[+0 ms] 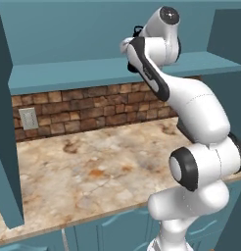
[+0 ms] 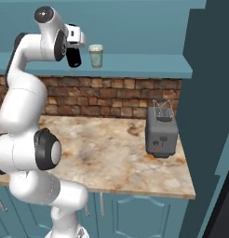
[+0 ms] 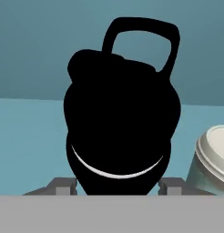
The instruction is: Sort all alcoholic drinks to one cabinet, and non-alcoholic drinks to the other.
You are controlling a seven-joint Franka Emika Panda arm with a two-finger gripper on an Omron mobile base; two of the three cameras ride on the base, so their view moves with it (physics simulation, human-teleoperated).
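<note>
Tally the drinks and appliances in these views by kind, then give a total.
Black flask, between the gripper's fingers: 1
Pale cup on the cabinet floor: 1
Toaster on the counter: 1
Total: 3

Base views flank the counter; hand view close.

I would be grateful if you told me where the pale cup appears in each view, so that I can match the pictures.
Left base view: I cannot find it; the arm stands before that part of the cabinet.
Right base view: the cup stands upper left of centre on the cabinet floor board, just right of the black flask.
Hand view: the cup is at the right edge.
Shared landmark: the black flask.
</note>
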